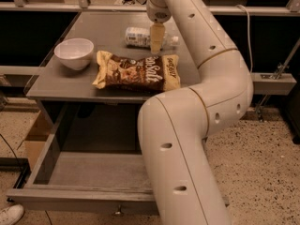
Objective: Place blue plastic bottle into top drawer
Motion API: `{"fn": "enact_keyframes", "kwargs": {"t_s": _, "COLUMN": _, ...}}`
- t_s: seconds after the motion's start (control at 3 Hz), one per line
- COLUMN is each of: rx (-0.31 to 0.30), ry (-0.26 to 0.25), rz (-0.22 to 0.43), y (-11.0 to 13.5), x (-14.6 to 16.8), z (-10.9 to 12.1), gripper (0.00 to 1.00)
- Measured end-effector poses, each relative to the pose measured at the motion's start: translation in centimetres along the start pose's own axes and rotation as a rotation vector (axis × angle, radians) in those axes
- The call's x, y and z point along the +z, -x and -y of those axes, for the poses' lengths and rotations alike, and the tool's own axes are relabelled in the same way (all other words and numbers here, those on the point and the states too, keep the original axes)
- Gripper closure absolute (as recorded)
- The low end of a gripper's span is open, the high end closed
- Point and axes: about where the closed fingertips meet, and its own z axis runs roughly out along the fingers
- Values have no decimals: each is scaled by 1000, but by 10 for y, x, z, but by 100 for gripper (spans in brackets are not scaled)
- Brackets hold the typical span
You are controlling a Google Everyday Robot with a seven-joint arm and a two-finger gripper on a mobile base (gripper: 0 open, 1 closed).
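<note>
The blue plastic bottle (139,36) lies on its side at the back of the grey table (51,88), with its white cap pointing right. My gripper (156,40) hangs over the bottle's right part, in front of it in this view, fingers pointing down. The top drawer (89,172) is pulled open below the table, and the part I can see is empty. Its small metal knob (118,212) shows at the front. My arm hides the drawer's right part.
A brown-yellow chip bag (138,72) lies flat on the table in front of the bottle. A white bowl (74,53) stands at the table's left. A cardboard box (35,137) stands on the floor left of the drawer. A white shoe (10,214) shows at bottom left.
</note>
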Motion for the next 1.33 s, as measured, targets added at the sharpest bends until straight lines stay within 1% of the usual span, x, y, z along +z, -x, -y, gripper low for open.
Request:
{"fn": "enact_keyframes", "kwargs": {"t_s": 0.33, "rx": 27, "ry": 15, "rz": -59, "y": -29, "x": 16, "z": -3, "gripper": 0}}
{"fn": "enact_keyframes", "kwargs": {"t_s": 0.67, "rx": 33, "ry": 9, "rz": -49, "y": -30, "x": 19, "z": -2, "gripper": 0}}
{"fn": "enact_keyframes", "kwargs": {"t_s": 1.0, "rx": 10, "ry": -58, "rz": -27, "y": -39, "x": -43, "z": 7, "gripper": 0}}
{"fn": "enact_keyframes", "kwargs": {"t_s": 1.33, "rx": 9, "ry": -64, "rz": -23, "y": -37, "x": -36, "z": 10, "gripper": 0}}
